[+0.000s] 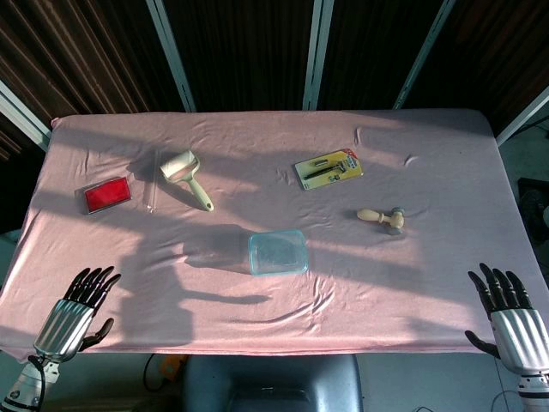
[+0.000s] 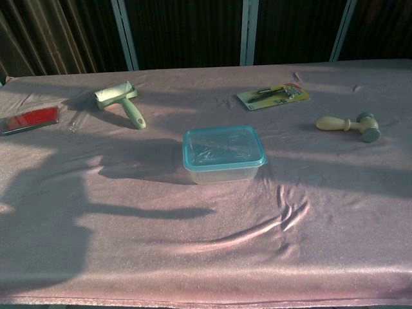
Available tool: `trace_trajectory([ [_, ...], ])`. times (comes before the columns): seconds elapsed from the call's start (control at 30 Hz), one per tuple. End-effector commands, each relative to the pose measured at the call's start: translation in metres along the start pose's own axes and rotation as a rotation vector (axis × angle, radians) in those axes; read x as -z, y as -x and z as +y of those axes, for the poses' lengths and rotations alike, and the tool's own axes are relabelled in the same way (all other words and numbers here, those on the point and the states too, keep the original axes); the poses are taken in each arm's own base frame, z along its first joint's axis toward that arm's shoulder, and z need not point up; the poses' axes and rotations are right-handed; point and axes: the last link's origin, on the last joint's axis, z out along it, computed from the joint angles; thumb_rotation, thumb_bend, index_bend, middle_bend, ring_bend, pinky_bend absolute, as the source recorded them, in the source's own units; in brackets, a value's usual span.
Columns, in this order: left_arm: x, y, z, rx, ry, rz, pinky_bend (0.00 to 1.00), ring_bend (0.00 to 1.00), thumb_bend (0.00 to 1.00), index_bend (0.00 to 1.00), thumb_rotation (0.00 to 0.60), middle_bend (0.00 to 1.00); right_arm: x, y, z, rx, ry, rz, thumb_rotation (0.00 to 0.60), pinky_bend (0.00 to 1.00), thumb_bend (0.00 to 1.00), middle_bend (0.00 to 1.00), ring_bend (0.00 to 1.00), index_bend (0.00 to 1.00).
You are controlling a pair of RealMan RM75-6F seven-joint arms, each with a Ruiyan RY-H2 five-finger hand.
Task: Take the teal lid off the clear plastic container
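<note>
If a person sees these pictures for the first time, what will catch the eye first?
First the clear container with its teal lid still on, near the middle of the pink tablecloth. Then the two dark-fingered hands at the near edge, left hand and right hand, both open and empty. A lint roller lies beyond, to the left.

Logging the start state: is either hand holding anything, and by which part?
Nothing is held. The left hand and right hand hover open at the table's near edge, apart from the lidded container.
</note>
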Motion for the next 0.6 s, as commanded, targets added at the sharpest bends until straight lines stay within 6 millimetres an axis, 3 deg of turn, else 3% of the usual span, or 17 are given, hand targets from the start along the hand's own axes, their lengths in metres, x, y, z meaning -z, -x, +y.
trace_trajectory([
  [0.03,0.0,0.0,0.001,0.003,0.005,-0.001,0.0,0.0,0.35,0.0,0.6,0.0,0.0,0.0,0.0,0.0,-0.001,-0.002,0.6,0.0,0.22,0.0,0.0,0.0],
  [0.2,-0.004,0.006,0.011,0.051,0.082,-0.026,0.0,0.0,0.34,0.0,0.6,0.0,0.002,-0.002,0.001,-0.009,-0.001,0.003,0.6,0.0,0.22,0.0,0.0,0.0],
  [0.33,-0.02,0.011,0.037,0.162,0.27,-0.045,0.0,0.0,0.3,0.0,0.6,0.0,0.004,-0.002,0.001,-0.009,-0.003,0.003,0.6,0.0,0.22,0.0,0.0,0.0],
  [0.6,-0.084,0.007,0.12,0.306,0.55,0.005,0.0,0.0,0.28,0.0,0.6,0.0,0.0,0.004,-0.004,0.003,-0.016,-0.017,0.6,0.0,0.22,0.0,0.0,0.0],
])
